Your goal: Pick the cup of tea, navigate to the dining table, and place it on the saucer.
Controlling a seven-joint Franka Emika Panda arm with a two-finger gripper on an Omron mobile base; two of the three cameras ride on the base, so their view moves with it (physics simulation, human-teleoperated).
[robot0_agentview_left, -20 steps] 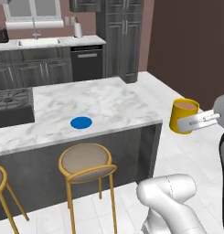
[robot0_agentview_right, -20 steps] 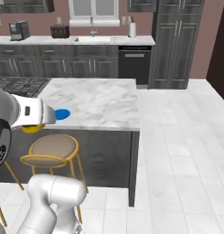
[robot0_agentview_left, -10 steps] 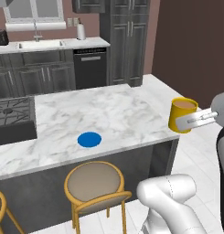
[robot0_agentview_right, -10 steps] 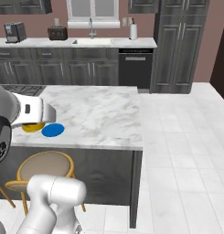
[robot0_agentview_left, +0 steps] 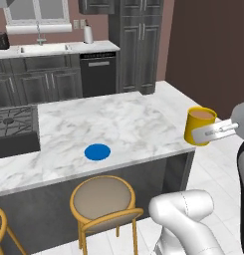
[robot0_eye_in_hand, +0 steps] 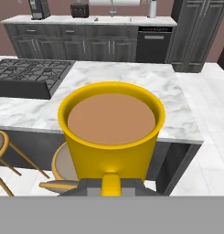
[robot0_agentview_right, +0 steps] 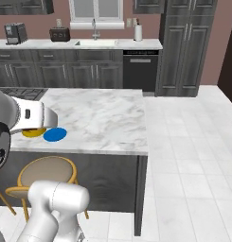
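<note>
Marble tabletop (robot0_agentview_left: 123, 124) carries the blue saucer (robot0_agentview_left: 97, 152), well left of the end effector (robot0_agentview_left: 205, 133), which grips the cup of tea (robot0_agentview_left: 198, 124) by its handle off the edge.

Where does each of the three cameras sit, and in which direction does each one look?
Left base view: behind the arm on its left, looking forward and down over the dining table; the gripper holds the cup of tea at right, the arm's white body below.
Right base view: behind on the right, facing the same table; the arm covers most of the cup beside the saucer.
Hand view: on the hand, looking along the gripper over the cup toward the tabletop and back cabinets.
Shared: both base views show saucer, table and back cabinets.
</note>
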